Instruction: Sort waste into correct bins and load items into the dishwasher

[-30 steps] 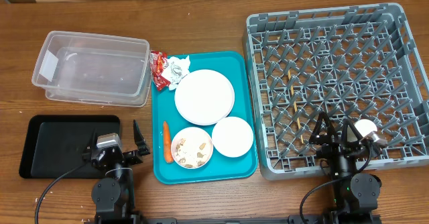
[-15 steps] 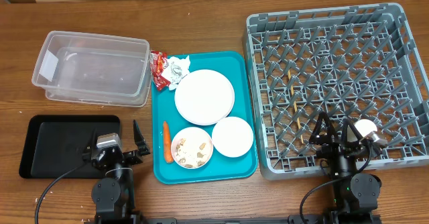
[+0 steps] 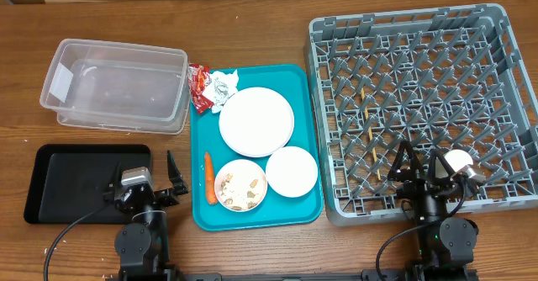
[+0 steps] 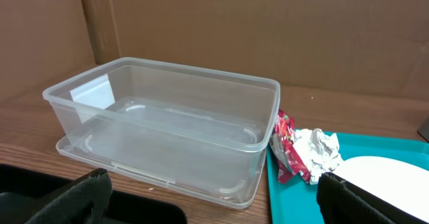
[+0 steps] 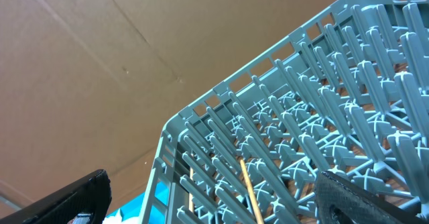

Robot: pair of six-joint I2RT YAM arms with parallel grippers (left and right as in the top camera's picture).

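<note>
Two pairs, left fingers (image 3: 173, 177) and right fingers (image 3: 404, 161), stand open and empty; the crumpled tissue (image 3: 224, 86) looks light and soft, best pinched at raised folds.

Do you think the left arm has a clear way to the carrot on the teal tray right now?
Probably yes: the carrot lies uncovered near the edge of the teal tray, beside the open left end effector, with only the rim between them.

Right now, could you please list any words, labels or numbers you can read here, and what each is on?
No text can be read.
Label on the tub: looks blank white.
Wrapper: print too blurred to read.
</note>
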